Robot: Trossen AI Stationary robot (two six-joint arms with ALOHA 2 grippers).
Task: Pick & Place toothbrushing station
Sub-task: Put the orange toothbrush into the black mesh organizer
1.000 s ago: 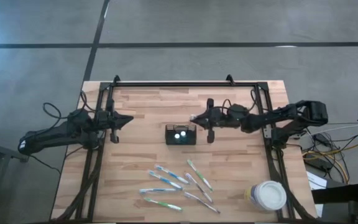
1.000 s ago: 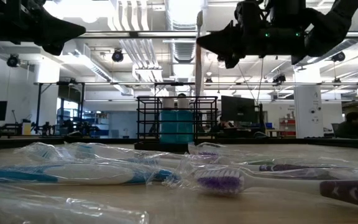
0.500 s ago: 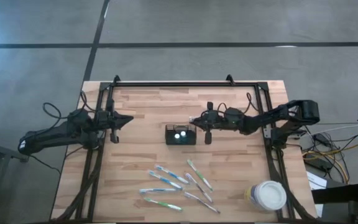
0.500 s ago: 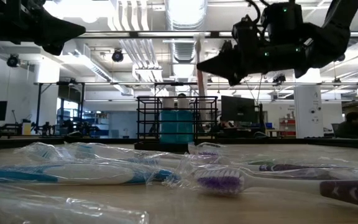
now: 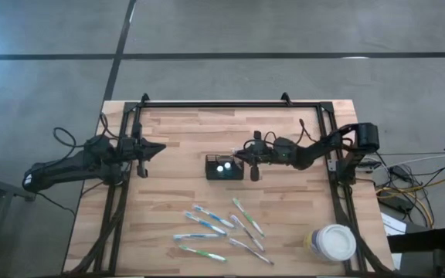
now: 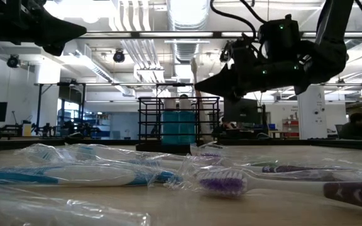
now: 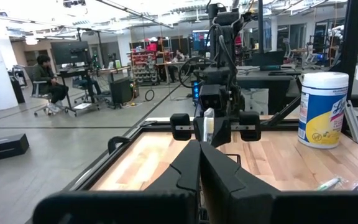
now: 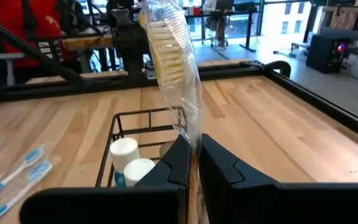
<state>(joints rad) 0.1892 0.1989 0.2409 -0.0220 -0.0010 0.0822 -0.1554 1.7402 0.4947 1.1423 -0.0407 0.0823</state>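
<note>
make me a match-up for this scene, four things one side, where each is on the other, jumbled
Things:
1. right pincer
2. left pincer
3. black wire caddy
4. white-lidded cup

Places or states:
A. near the table's right front corner
B. shut on a wrapped toothbrush, beside the caddy
C. mid-table, two white-capped tubes inside
D. shut and holding nothing, over the table's left side

Pairs: 1-B, 2-D, 3-C, 4-A
</note>
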